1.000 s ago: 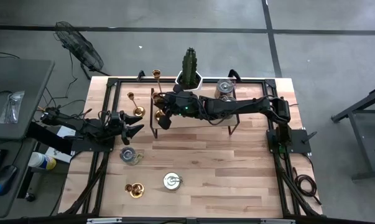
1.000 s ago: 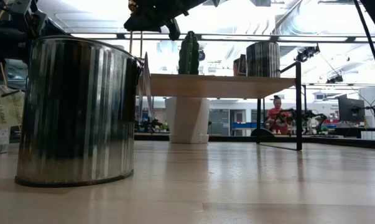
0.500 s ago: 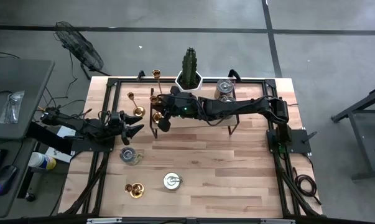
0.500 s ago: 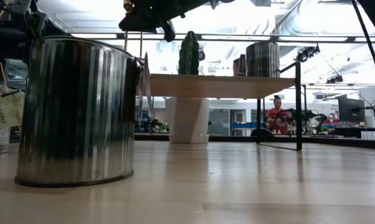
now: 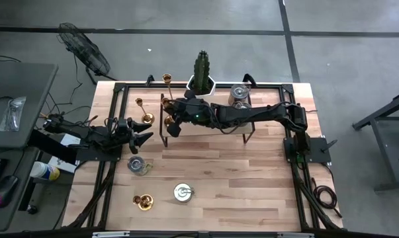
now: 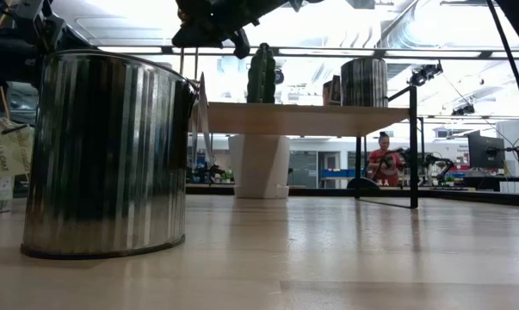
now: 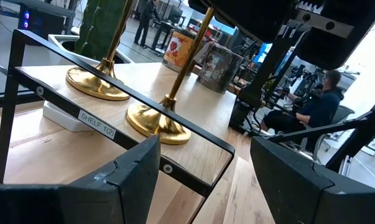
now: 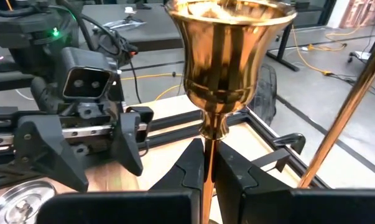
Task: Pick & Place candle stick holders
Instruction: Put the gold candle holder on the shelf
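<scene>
My right pincer pinches the tall candle holder's thin, slick brass stem; top-heavy, so I grip high.

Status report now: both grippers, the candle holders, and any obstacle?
Right gripper shut on tall gold candle holder over the shelf. Left gripper open, waiting at table's left. Second holder close beside on the shelf.

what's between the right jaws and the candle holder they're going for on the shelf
Nothing. The right gripper is shut on the thin stem of a tall gold candle holder, which stands with its base on the shelf. A second tall candle holder stands beside it, apart. The left gripper waits open over the table's left side.
</scene>
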Available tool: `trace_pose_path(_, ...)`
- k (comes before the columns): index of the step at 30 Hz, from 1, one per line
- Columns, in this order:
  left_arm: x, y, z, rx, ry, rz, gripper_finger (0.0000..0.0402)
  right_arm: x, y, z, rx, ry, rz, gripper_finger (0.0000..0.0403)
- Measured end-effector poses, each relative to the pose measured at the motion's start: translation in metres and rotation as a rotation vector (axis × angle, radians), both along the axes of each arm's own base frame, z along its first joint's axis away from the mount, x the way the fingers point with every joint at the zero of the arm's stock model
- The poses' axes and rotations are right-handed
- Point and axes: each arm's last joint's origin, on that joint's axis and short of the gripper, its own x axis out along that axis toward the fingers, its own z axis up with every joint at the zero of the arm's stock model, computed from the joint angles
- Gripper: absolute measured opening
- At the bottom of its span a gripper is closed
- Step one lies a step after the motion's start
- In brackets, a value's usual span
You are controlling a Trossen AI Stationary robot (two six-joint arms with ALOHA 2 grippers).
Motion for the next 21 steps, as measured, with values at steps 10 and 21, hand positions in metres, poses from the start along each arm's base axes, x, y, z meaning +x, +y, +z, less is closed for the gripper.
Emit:
trace_pose_path(10, 0.0000, 0.0000, 0.0000, 0.000, 0.000, 0.000, 0.0245, -0.0003, 0.0000, -0.0012, -0.003, 0.014, 0.000, 0.0031)
trace_pose_path(21, -0.0001, 0.0000, 0.0001, 0.000, -0.001, 0.001, 0.0245, 0.0000, 0.0005, -0.0033, -0.002, 0.022, -0.002, 0.0038)
